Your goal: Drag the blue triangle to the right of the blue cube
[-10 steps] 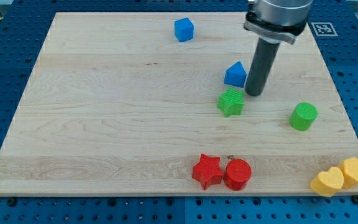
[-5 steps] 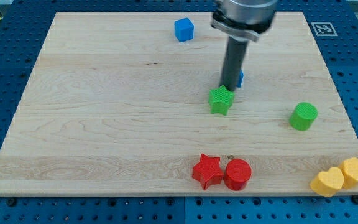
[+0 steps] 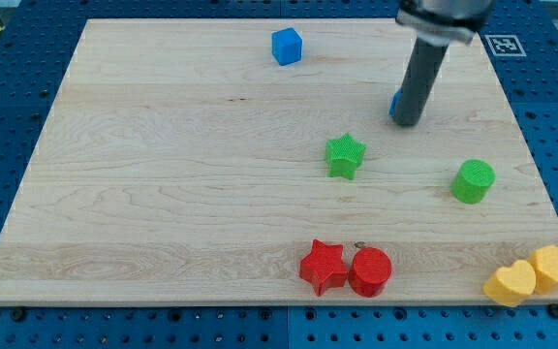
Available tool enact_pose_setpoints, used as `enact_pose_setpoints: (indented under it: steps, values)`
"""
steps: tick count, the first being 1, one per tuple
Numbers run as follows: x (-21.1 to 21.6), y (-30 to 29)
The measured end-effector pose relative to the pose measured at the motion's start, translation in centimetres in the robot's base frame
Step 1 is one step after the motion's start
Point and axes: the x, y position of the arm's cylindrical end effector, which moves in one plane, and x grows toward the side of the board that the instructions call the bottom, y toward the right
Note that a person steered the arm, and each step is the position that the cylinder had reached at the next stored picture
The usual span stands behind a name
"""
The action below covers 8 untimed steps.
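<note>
The blue cube [image 3: 286, 46] sits near the view's top, left of centre-right. The blue triangle [image 3: 394, 102] is mostly hidden behind my rod; only a thin blue sliver shows at the rod's left edge. My tip [image 3: 407, 123] rests on the board right against the triangle, in front of it, well to the right of and below the blue cube. The green star [image 3: 345, 156] lies below and left of my tip, apart from it.
A green cylinder [image 3: 473, 181] stands at the right. A red star [image 3: 323, 267] and a red cylinder [image 3: 370, 271] touch near the bottom edge. Two yellow blocks [image 3: 510, 283] [image 3: 553, 266] sit at the bottom right corner of the wooden board [image 3: 163, 194].
My rod swung left over the blue triangle, nudging the green star left, then moved right and up. The blue triangle has shifted right and slightly up with it.
</note>
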Motion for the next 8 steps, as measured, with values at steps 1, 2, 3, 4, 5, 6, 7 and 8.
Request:
enact_pose_setpoints:
  steps: [1,2,3,4,5,6,7,8]
  values:
    - [-4.1,0.0]
    - [-1.0,0.2]
    - [-0.9,3.5]
    - [-5.4,4.5]
    - [-8.4,1.3]
    - [-10.1,-5.6]
    - [-10.1,-7.0]
    - [-9.3,-4.6]
